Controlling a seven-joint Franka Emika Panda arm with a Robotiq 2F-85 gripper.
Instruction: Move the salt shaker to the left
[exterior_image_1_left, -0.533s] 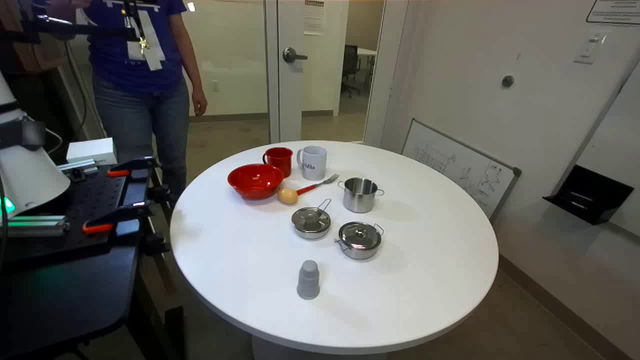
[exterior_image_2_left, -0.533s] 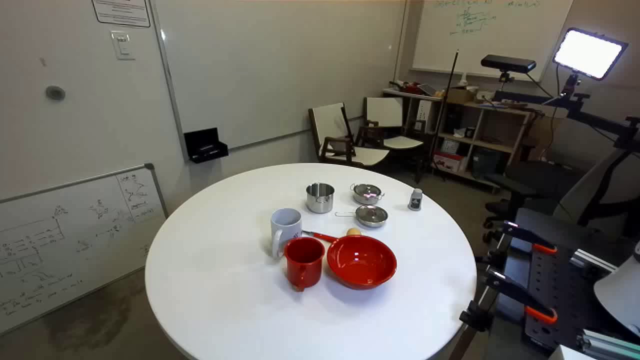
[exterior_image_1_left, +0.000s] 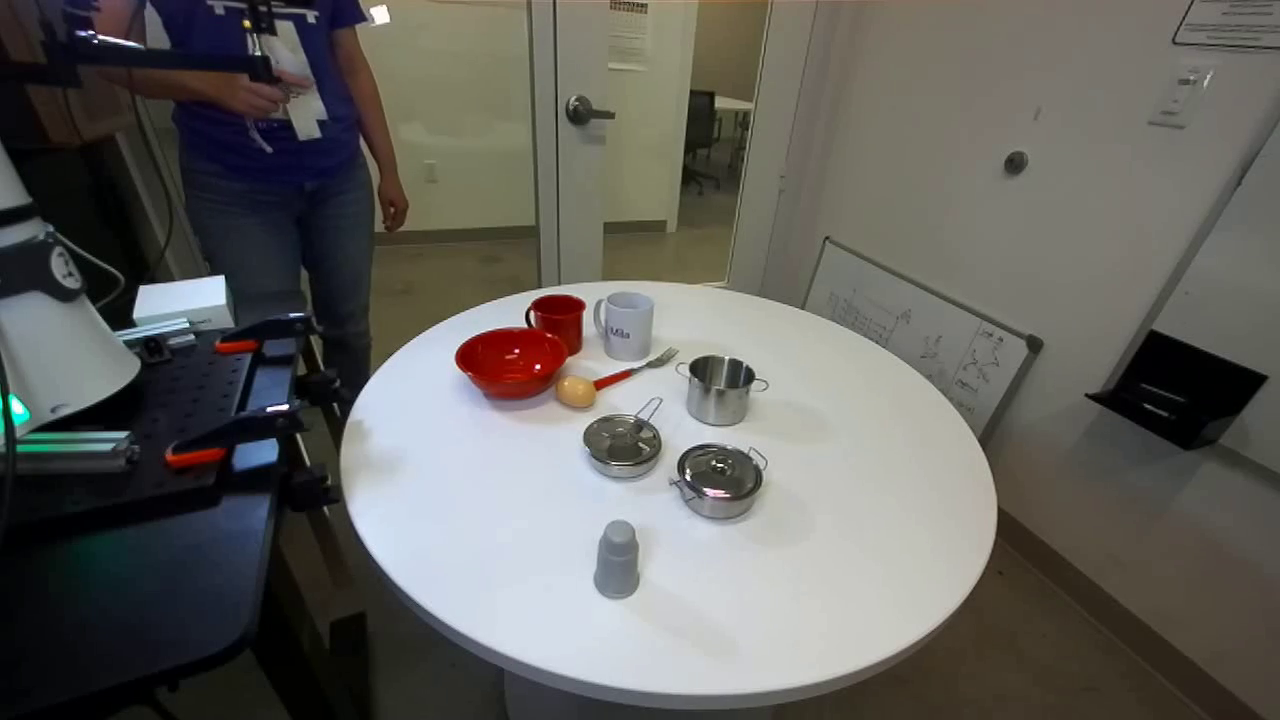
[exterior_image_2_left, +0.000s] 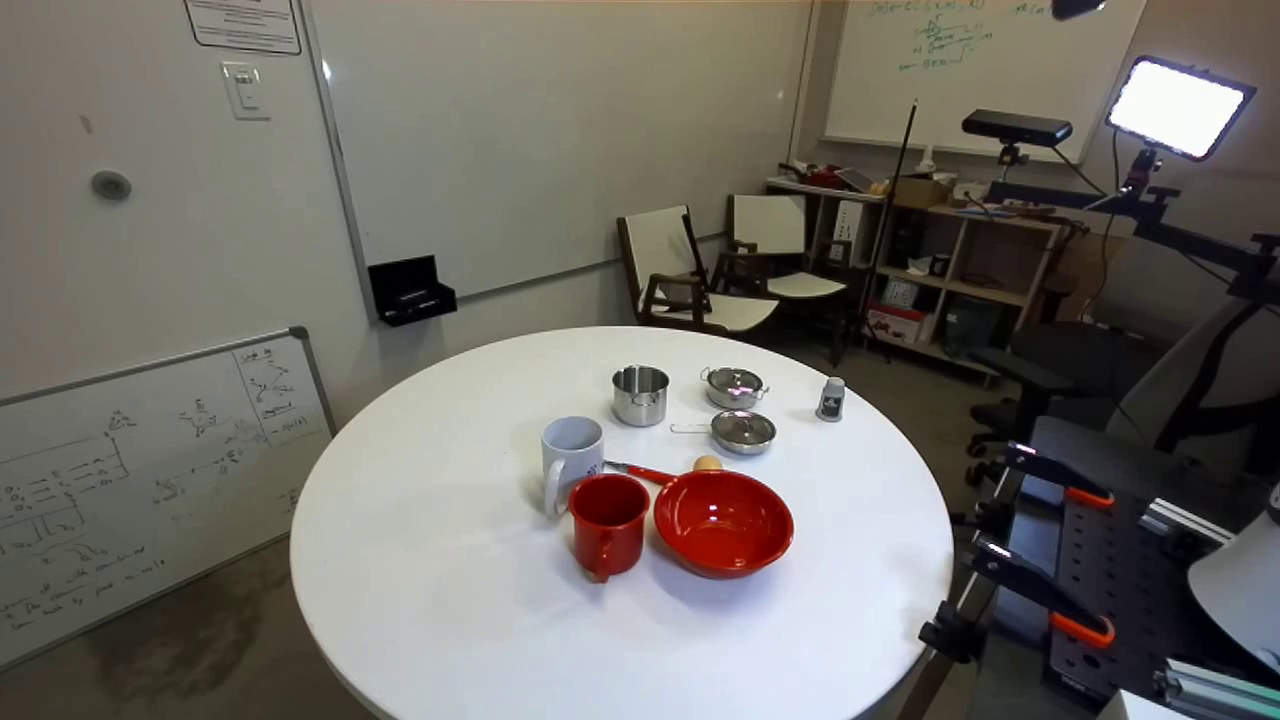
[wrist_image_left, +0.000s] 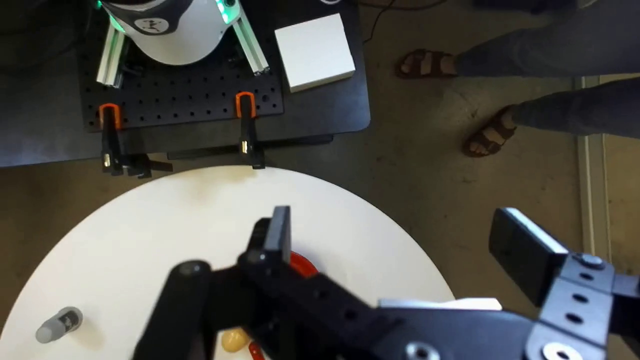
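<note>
**Grey salt shaker (exterior_image_1_left: 617, 565) stands upright near the rim of the worktop (exterior_image_1_left: 850, 560)**

The salt shaker is a dull grey, stepped cylinder, taller than wide, with a rounded cap (exterior_image_1_left: 620, 532) narrower than the body beneath. It rests on its base, and in both exterior views it is closer to the worktop's rim than to its middle. In an exterior view a dark label (exterior_image_2_left: 830, 405) shows on its side, the print too small to read.
</note>
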